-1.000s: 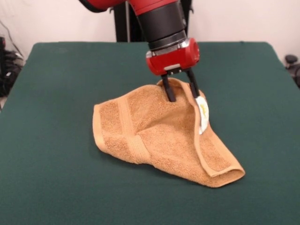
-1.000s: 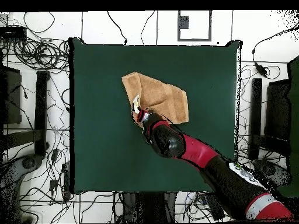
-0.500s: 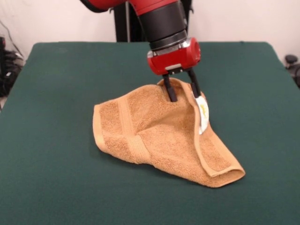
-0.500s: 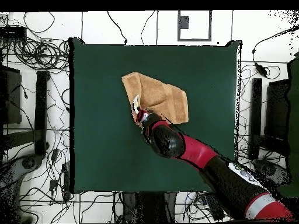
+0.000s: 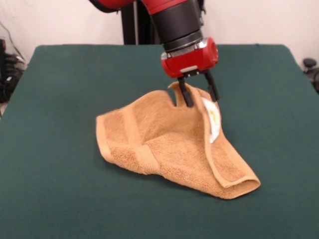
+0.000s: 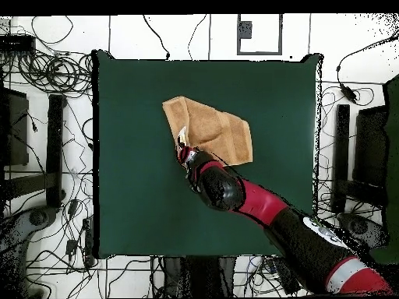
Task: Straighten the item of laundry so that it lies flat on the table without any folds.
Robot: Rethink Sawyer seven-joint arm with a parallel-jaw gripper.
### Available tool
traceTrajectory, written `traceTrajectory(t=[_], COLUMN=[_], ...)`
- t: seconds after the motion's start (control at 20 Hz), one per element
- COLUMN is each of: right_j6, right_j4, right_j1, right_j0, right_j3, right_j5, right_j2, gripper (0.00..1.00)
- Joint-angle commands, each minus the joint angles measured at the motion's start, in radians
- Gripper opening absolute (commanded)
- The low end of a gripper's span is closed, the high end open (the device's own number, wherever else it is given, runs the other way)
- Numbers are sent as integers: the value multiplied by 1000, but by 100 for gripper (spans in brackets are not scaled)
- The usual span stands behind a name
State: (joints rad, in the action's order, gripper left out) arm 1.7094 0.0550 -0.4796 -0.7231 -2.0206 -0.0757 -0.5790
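Observation:
The item of laundry (image 5: 164, 142), an orange-tan terry towel, lies crumpled on the dark green table (image 5: 60, 99) with a fold running toward its near right corner. Its far edge is drawn up into a peak, and a white care label (image 5: 213, 119) hangs there. My gripper (image 5: 202, 101) comes down from above and is open around that raised edge, with cloth between its black fingers (image 5: 188, 99). From overhead, the towel (image 6: 218, 128) sits in the upper middle of the table (image 6: 132, 195), and the gripper (image 6: 184, 153) is at its lower left edge, partly hidden by the arm.
The red and black arm (image 6: 257, 202) reaches across the table from the lower right in the overhead view. Several cables (image 6: 47, 70) and dark equipment (image 6: 54, 148) lie on the floor around the table's edges.
The gripper has risen slightly and shifted right in the front view. The towel's left side has drawn a little further left.

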Motion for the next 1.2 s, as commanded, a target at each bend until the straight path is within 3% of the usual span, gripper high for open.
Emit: traceTrajectory(t=[0.05,0.85,0.95,1.2], right_j6=[277,217,91,39], right_j4=[-97,-122,-33,28], right_j1=[-19,12,-21,107], right_j0=[55,26,86,45], right_j3=[-102,-110,4,79], right_j5=[73,128,97,93], right_j2=[-114,-169,-29,-19], gripper=[100,100,100,100])
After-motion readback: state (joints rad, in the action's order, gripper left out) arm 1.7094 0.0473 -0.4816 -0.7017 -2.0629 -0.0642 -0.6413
